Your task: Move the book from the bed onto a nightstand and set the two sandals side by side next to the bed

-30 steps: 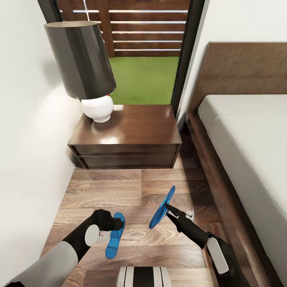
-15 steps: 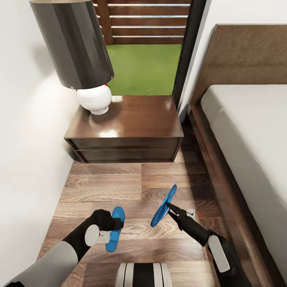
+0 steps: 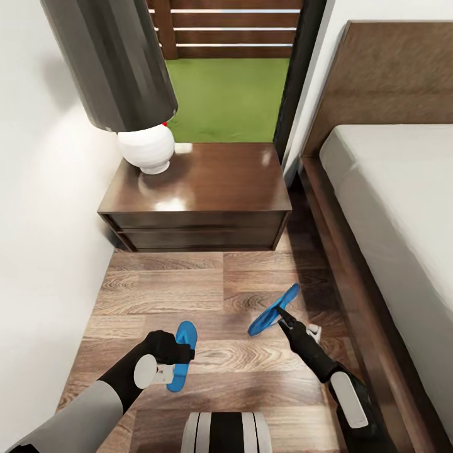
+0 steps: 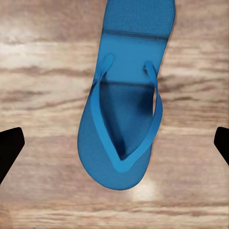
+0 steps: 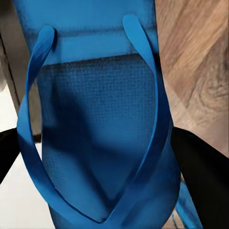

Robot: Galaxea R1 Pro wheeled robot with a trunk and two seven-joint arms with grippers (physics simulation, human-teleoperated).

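One blue sandal lies flat on the wood floor, strap side up. My left gripper hovers over it, open; in the left wrist view its fingertips stand wide apart on either side of this sandal. My right gripper is shut on the second sandal and holds it tilted above the floor, close to the bed. In the right wrist view that sandal sits between the dark fingers. The nightstand stands ahead, against the bed's headboard end. The book is out of view.
A lamp with a dark shade and a white base stands on the nightstand's left part. A white wall runs along the left. A dark-framed window shows grass behind the nightstand. Bare floor lies between me and the nightstand.
The head camera has shifted forward and down. My right gripper has carried its sandal toward the bed and turned it flatter. The left gripper and its sandal have stayed put.
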